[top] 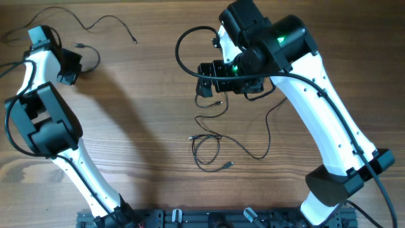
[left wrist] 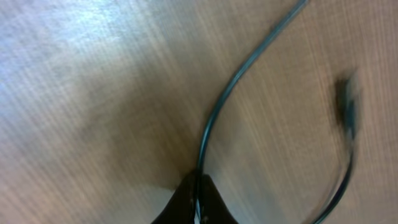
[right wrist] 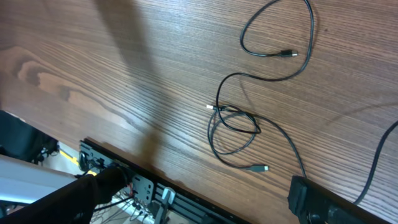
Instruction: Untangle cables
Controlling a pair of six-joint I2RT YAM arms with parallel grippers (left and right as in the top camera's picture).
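The left gripper (left wrist: 198, 198) is pinched closed on a thin black cable (left wrist: 214, 118). In its wrist view, the cable comes straight out from between the fingertips, then bends in one smooth arc to the right and leaves the view. Right of the fingertips, a second stretch of thin wire curves back and ends in a dark plug (left wrist: 347, 109) that is too blurred to read.

In the overhead view, a long thin wire (top: 95, 25) wanders across the wooden table (top: 145, 126) beyond and to the right of this gripper. Its plug tip (top: 135, 41) points away from the gripper.

The right gripper (top: 205, 85) hangs above the table. Its fingers are parted wide.

Just beneath it lies an open loop of cable (right wrist: 308, 37), which ends in a small dark plug (right wrist: 289, 54) lying roughly level in the wrist view. The loop's other run trails down into the tangle (right wrist: 236, 127), which is a little further from the gripper. The tangle is a few overlapping flat loops of very thin black wire. A silvery plug (right wrist: 211, 107) sticks out on one side. A dark plug (right wrist: 261, 168) lies at the end of a loose tail on the other side.
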